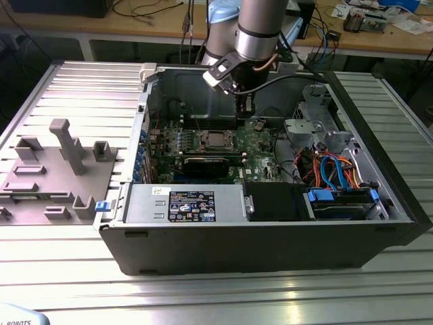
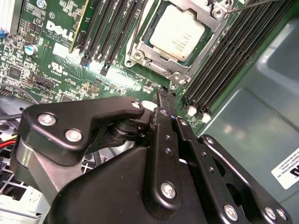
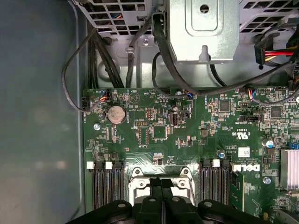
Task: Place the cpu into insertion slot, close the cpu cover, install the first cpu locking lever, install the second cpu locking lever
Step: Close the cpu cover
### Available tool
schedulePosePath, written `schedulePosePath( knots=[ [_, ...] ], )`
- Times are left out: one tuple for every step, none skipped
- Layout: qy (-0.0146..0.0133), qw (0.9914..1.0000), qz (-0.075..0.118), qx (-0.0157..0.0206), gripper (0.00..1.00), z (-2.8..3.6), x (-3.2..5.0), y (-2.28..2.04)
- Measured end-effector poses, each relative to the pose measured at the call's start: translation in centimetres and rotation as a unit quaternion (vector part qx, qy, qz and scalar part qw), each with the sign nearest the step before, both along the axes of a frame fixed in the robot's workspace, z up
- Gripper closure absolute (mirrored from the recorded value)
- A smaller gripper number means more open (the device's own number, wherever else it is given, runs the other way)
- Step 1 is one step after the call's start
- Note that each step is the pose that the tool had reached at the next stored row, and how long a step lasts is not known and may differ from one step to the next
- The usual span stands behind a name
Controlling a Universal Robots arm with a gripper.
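Observation:
The cpu (image 2: 177,31), a pale silvery square, lies in the insertion slot (image 1: 216,140) on the green motherboard (image 3: 187,130). The silvery cpu cover (image 2: 140,50) lies flat around it, the chip showing through its window. A thin wire lever (image 2: 254,5) runs off from one corner of the socket. My gripper (image 2: 164,94) hangs just above the board beside the socket, its black fingers shut together with nothing between them. In the first wrist view the gripper (image 3: 162,183) hides the middle of the socket. In the exterior view the gripper (image 1: 245,105) is a little behind the socket.
Black memory slots (image 2: 224,60) flank the socket. The grey power-supply box (image 1: 183,203) stands at the case's front, with a drive cage and blue cables (image 1: 338,186) on the exterior view's right. A grey fixture tray (image 1: 54,169) lies outside the case.

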State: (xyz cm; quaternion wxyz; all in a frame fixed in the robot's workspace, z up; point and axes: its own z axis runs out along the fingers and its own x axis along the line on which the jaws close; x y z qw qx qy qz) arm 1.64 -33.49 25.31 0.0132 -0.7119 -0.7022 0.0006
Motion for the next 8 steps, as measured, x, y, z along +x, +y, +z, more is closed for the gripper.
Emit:
schedulePosePath(
  knots=[
    [0.0000,1.00000,0.000,0.0000,0.89,0.00,-0.06,0.00],
    [0.0000,1.00000,0.000,0.0000,0.89,0.00,-0.11,0.00],
    [0.0000,1.00000,0.000,0.0000,0.89,-0.01,-0.17,0.00],
    [0.0000,1.00000,0.000,0.0000,0.89,-0.01,-0.23,0.00],
    [0.0000,1.00000,0.000,0.0000,0.89,-0.03,-0.29,0.00],
    [0.0000,1.00000,0.000,-0.0001,0.89,-0.05,-0.36,0.00],
    [0.0000,1.00000,0.000,0.0000,0.89,-0.08,-0.45,0.00],
    [0.0000,1.00000,0.000,0.0000,0.89,-0.10,-0.53,0.00]
  ],
)
